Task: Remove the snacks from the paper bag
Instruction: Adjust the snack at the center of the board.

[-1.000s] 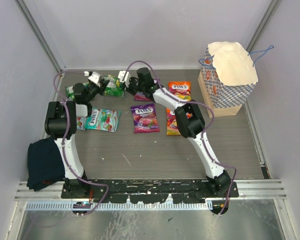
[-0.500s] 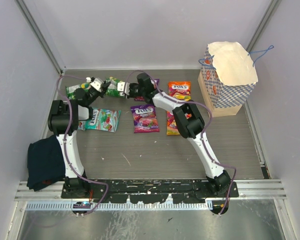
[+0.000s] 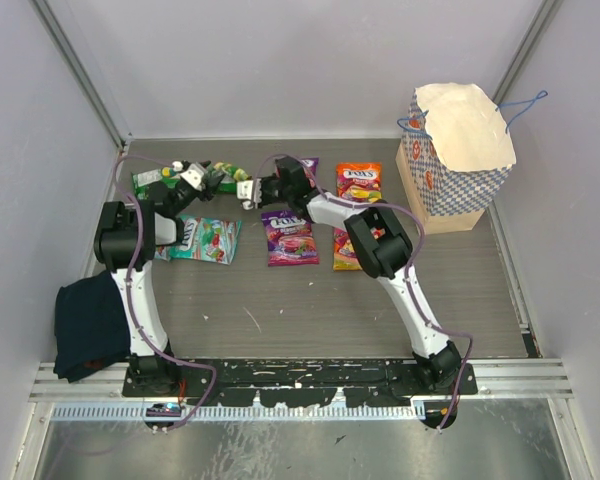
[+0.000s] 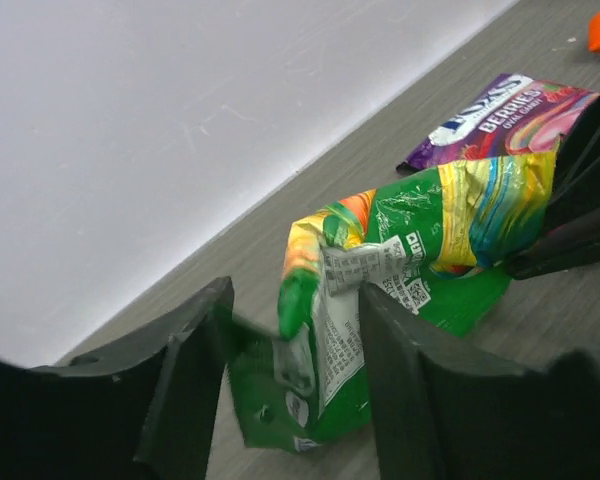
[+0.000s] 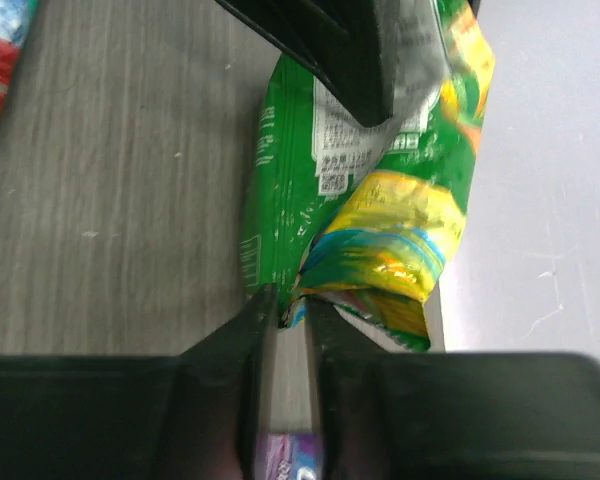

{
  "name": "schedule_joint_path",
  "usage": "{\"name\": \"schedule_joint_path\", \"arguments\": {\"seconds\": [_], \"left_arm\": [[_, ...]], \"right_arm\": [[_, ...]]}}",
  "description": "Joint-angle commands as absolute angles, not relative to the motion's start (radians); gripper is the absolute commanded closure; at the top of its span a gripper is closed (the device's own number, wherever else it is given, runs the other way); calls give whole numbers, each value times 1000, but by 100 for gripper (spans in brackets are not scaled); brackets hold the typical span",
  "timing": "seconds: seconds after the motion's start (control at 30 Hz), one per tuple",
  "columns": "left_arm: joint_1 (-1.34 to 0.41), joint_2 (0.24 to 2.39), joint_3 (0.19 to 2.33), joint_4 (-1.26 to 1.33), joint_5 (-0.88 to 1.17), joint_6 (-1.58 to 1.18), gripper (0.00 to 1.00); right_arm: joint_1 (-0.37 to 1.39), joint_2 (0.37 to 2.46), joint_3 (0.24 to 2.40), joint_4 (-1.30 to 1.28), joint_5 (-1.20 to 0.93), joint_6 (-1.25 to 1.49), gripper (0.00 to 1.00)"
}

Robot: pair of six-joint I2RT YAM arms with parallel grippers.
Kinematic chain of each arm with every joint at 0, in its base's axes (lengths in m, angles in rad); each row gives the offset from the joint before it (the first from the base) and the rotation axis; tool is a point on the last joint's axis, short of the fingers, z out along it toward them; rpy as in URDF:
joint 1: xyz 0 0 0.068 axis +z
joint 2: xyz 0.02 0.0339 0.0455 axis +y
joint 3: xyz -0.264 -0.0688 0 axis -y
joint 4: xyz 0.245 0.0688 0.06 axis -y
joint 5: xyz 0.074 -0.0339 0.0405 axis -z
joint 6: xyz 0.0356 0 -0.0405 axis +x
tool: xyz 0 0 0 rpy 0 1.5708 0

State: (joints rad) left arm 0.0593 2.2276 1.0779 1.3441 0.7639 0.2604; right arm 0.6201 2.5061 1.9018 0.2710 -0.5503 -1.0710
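Near the back wall [image 3: 310, 70], right jaws are letting go of a crumpled glossy green packet [image 4: 410, 215]; left jaws gape.

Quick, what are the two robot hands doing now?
Left end effector: open around the green snack packet.
Right end effector: starting to open at that packet's edge.

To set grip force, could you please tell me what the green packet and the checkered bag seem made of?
The green packet: likely thin plastic film, glossy; it crinkles and glints. The checkered bag: apparently paper, matte, with crisp folded edges.
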Motion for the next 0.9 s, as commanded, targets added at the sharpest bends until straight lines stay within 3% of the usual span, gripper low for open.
{"name": "schedule_joint_path", "arguments": {"seconds": [0.0,0.03,0.1,0.13,0.17,0.4,0.6,0.7,0.77,0.87], "left_arm": [[60,2148,1031,1431,766,313,19],[59,2132,1019,1431,759,316,0],[59,2101,992,1430,744,321,2],[58,2087,982,1430,736,322,2],[58,2068,973,1430,725,321,2],[62,1950,922,1430,643,208,2],[64,1820,882,1430,687,92,2],[80,1766,879,1429,601,-89,2],[119,1734,899,1356,510,-324,2],[149,1668,1003,879,554,-402,2]], "right_arm": [[649,2383,1768,398,-469,-1137,67],[653,2363,1728,442,-452,-1137,60],[659,2335,1661,517,-437,-1134,27],[660,2323,1637,539,-433,-1132,4],[663,2311,1618,553,-429,-1131,1],[665,2209,1496,641,-459,-1065,0],[655,2101,1466,671,-568,-910,0],[629,2058,1441,789,-612,-659,0],[610,2058,1476,873,-527,-271,0],[581,2093,1695,521,-441,7,0]]}}
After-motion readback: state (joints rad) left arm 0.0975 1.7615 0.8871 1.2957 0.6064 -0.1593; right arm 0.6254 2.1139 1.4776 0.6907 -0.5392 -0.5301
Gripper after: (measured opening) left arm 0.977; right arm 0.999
